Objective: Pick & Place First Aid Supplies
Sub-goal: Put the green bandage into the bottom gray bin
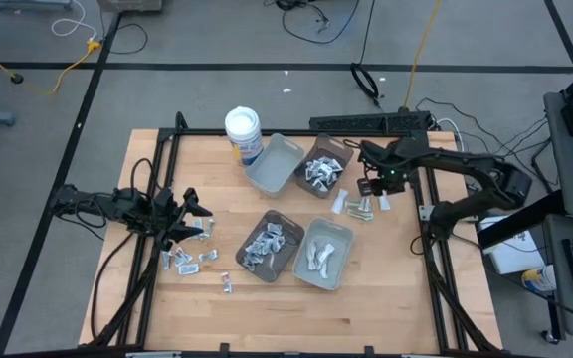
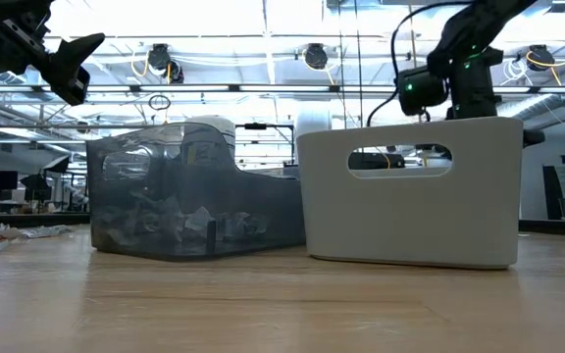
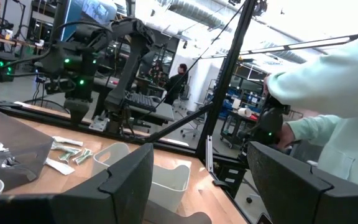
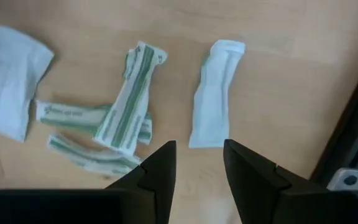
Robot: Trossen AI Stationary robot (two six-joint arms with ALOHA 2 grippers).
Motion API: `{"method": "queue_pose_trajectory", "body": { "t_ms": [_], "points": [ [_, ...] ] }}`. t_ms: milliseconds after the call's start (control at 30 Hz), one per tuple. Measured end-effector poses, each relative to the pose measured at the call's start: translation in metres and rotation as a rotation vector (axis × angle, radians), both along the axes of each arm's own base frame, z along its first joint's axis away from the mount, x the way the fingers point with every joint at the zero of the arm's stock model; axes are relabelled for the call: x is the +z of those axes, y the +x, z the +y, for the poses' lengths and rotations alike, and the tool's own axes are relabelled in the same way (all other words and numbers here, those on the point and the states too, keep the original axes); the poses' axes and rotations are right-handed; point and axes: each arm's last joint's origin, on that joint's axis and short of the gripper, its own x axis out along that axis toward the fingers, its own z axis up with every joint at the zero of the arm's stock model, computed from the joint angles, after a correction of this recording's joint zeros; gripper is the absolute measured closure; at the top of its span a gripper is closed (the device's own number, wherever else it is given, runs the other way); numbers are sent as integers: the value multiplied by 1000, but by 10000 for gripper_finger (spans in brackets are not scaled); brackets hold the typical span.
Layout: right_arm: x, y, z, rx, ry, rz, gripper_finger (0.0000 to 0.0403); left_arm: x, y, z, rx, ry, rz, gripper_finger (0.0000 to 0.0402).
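Right gripper (image 4: 199,163) above white packet (image 4: 214,99), fingers apart, nothing held. Left gripper (image 1: 189,211) seemingly open, beside loose packets (image 1: 189,259).

end effector (image 4: 199,163) parted, empty | above white packet (image 4: 212,102) | green-striped packets (image 4: 127,99) beside

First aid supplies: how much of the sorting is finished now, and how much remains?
Partly done. Three trays already hold packets; a fourth looks empty. The right end effector, open and holding nothing, hovers over loose packets near the table's right side. The left end effector is open above another scattered pile, not yet collected.
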Motion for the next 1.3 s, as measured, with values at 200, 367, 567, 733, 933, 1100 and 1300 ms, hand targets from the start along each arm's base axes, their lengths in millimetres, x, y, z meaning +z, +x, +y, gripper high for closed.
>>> {"method": "queue_pose_trajectory", "body": {
  "t_ms": [200, 367, 567, 733, 933, 1100, 1300],
  "points": [
    [-15, 2, -13, -22, 13, 50, 283, 0, 0, 0, 0, 0, 0, 135],
    [-28, 2, -22, -40, 60, 86, 287, 0, 0, 0, 0, 0, 0, 135],
    [-44, 1, -24, -27, 142, 28, 288, 0, 0, 0, 0, 0, 0, 135],
    [-52, -4, -21, -53, 171, 32, 289, 0, 0, 0, 0, 0, 0, 135],
    [-58, -10, -21, -72, 179, 39, 302, 0, 0, 0, 0, 0, 0, 135],
    [-58, -10, -21, -65, 179, 34, 365, 0, 0, 0, 0, 0, 0, 135],
    [-57, -10, -21, -78, 179, 37, 397, 0, 0, 0, 0, 0, 0, 135]
  ]
}}
